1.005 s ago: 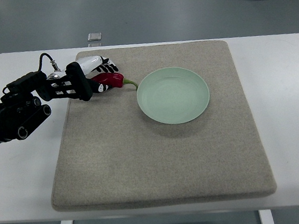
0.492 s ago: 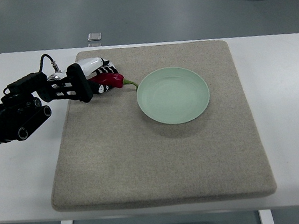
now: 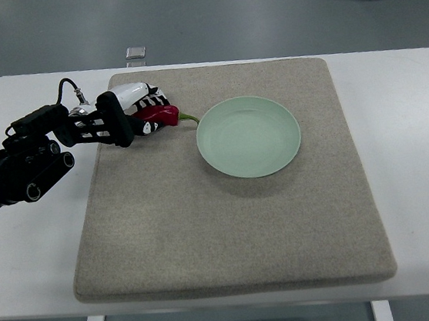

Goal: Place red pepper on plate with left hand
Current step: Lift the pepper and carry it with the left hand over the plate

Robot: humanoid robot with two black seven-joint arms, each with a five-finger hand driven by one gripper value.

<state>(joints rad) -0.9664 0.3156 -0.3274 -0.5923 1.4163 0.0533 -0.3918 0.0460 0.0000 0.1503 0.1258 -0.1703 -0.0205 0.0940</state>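
A red pepper (image 3: 164, 116) with a green stem lies on the beige mat, its stem end close to the left rim of the pale green plate (image 3: 249, 136). My left hand (image 3: 145, 109), black and white, comes in from the left edge and has its fingers curled over the pepper's left half. The pepper's red tip and stem stick out to the right of the fingers. Nothing lies on the plate. The right arm is out of view.
The beige mat (image 3: 229, 221) covers most of the white table (image 3: 414, 145). A small clear block (image 3: 136, 53) sits at the table's far edge behind the hand. My dark forearm (image 3: 14, 168) with a cable lies over the table's left side.
The fingers have closed down over the pepper, and the pepper has stayed about where it was. The plate has not moved.
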